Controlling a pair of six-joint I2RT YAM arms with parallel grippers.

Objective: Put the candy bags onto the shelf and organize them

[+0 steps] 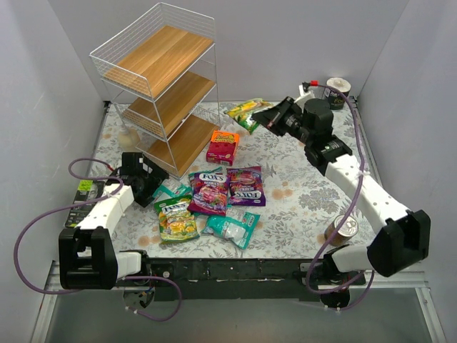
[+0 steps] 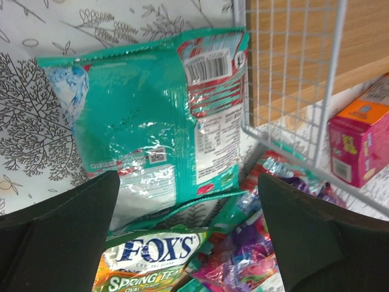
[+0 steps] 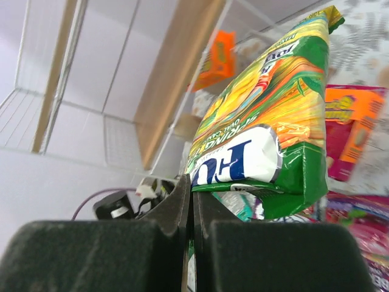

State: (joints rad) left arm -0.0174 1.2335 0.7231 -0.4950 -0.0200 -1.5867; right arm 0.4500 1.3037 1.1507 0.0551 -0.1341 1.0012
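Right hand (image 1: 275, 116), upper right of the top view: I have my fingers pressed together on one short edge of a yellow-green bag (image 1: 246, 109). The wrist view shows the pinch at the bag's edge, with the printed face rising away from my fingertips.

The bag's long axis runs from my hand leftward across the top view. Its free end leads toward the shelf (image 1: 161, 78), which fills the upper left of that frame. The three slanted tiers open toward the lower right, so I judge that the coming move is a leftward carry, bag first, with the axis kept across a tier's open front.

An orange-pink box (image 1: 223, 146) stands just beside the lowest tier, between my right hand and that opening, and may be in the way.

Left hand (image 1: 143, 187), left of centre: my fingers are apart and hold nothing. It hangs over a teal bag (image 2: 140, 115) lying flat at the shelf's foot. This hand is nearer the shelf, but it is empty.

Other candy bags (image 1: 211, 189) lie clustered on the worktop (image 1: 300, 196) at lower centre, none yet shelved.
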